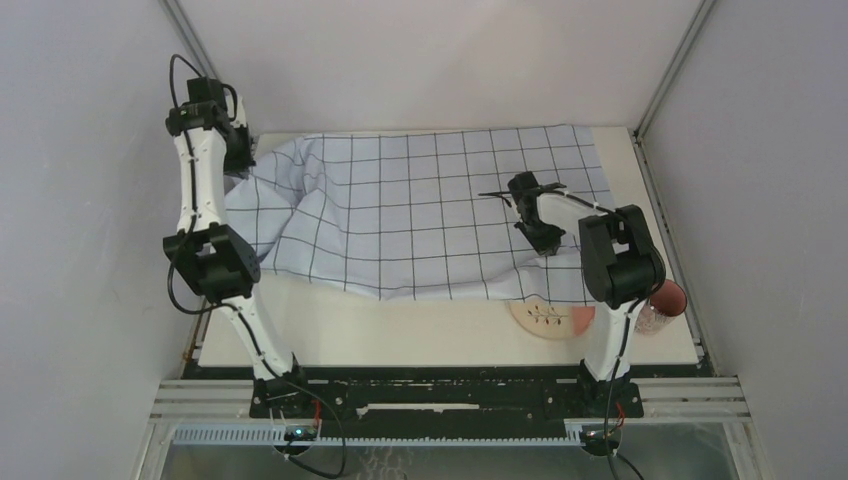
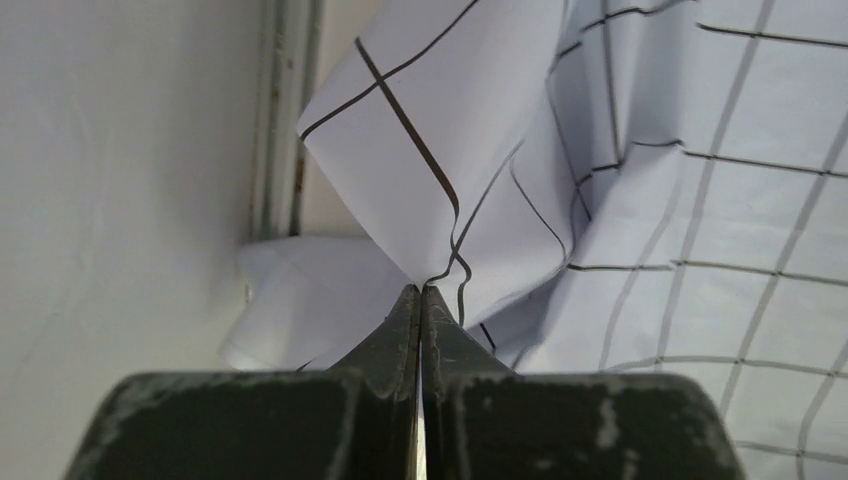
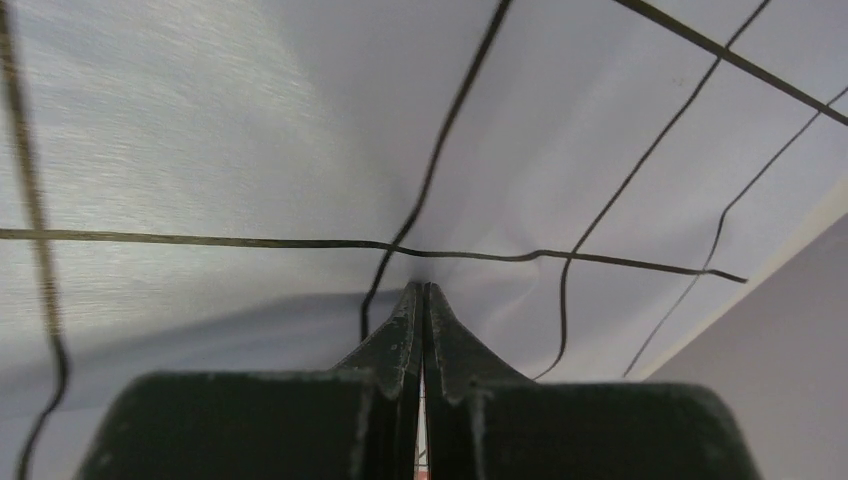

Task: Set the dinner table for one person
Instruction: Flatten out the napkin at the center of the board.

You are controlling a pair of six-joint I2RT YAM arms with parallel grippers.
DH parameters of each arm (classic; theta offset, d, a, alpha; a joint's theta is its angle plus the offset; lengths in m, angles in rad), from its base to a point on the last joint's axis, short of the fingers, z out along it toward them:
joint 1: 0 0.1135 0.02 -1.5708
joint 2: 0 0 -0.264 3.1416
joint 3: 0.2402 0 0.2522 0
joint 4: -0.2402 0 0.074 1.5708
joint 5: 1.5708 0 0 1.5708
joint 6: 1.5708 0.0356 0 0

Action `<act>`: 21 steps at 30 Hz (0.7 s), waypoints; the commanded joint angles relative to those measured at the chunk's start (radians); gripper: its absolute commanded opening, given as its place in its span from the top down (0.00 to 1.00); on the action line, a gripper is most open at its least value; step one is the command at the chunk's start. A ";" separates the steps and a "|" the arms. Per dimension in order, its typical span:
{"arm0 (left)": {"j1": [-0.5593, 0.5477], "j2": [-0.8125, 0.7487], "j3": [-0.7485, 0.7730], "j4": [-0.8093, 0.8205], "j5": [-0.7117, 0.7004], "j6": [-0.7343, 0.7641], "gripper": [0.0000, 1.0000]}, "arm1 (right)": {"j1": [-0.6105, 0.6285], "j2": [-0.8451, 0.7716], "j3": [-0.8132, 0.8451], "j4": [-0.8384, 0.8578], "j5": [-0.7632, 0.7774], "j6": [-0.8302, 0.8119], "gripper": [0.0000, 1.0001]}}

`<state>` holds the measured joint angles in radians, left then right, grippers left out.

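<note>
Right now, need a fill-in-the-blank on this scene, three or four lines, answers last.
Left gripper and right gripper are both ___ on the cloth.
The cloth's grid lines are ___.
The tan plate lies partly ___ the cloth's near edge.
The red cup stands near the table's ___-hand edge.
Missing words: shut, black, under, right.

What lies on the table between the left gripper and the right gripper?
Only the gridded cloth, pinched by the left gripper and the right gripper; the top view shows it, rumpled near the left one.
</note>
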<state>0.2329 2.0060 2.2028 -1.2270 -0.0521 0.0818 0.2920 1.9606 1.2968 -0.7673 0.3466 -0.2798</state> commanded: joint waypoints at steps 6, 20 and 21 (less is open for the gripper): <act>-0.004 0.055 0.140 0.115 -0.150 0.010 1.00 | -0.113 -0.056 -0.045 -0.002 0.127 -0.061 1.00; -0.041 0.166 0.189 0.249 -0.355 0.016 0.69 | -0.086 -0.106 -0.044 0.025 0.153 -0.048 1.00; -0.046 0.174 0.189 0.264 -0.366 0.016 0.54 | -0.083 -0.113 -0.044 0.025 0.152 -0.046 1.00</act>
<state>0.2058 2.1696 2.3272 -1.0622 -0.3267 0.0921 0.1925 1.9301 1.2533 -0.7589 0.4744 -0.3347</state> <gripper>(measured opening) 0.265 0.006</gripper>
